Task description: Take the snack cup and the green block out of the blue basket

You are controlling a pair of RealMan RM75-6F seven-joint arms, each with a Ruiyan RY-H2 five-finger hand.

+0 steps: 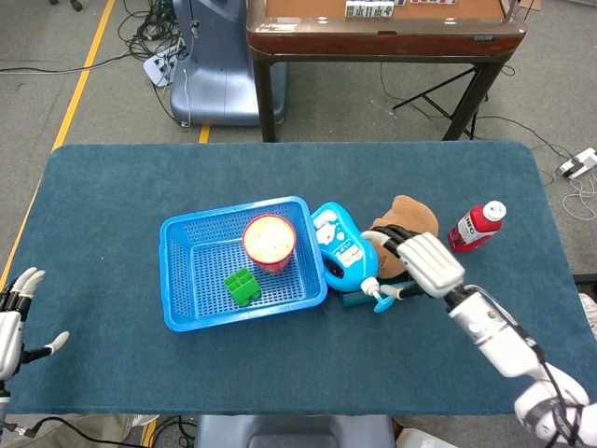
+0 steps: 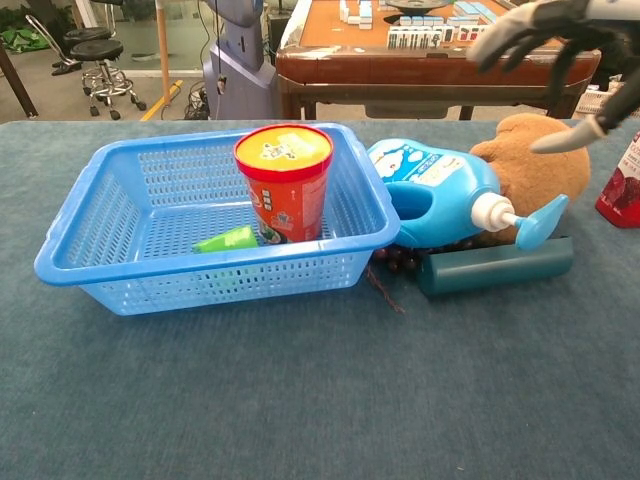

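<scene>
- One blue perforated plastic basket [image 1: 187,280] sits on the dark teal cloth-covered surface [image 1: 112,196], a little left of its middle.
- Inside the basket stands one red snack cup with a cream-coloured lid [image 1: 270,242], upright, in the back right part of the basket and close to its right wall.
- One small green block [image 1: 242,286] lies on the basket floor in front of the cup and slightly to its left; the chest view shows it just beside the cup's base [image 2: 227,239].
- One blue detergent bottle with a white and light blue pump nozzle [image 1: 340,250] lies on its side against the basket's right wall.
- One brown plush toy [image 1: 415,219] lies just right of the bottle, touching it.
- One dark teal box [image 2: 495,266] lies under the bottle's nozzle, in front of the plush toy.
- One red bottle with a white cap [image 1: 477,227] rests near the right edge of the surface, apart from the plush toy.
- The right hand [image 1: 422,262] hovers above the bottle's nozzle and the plush toy, its dark fingers [image 2: 512,33] spread wide and holding nothing.
- The left hand [image 1: 13,315] is at the front left corner of the surface, well apart from the basket, fingers apart and holding nothing.
</scene>
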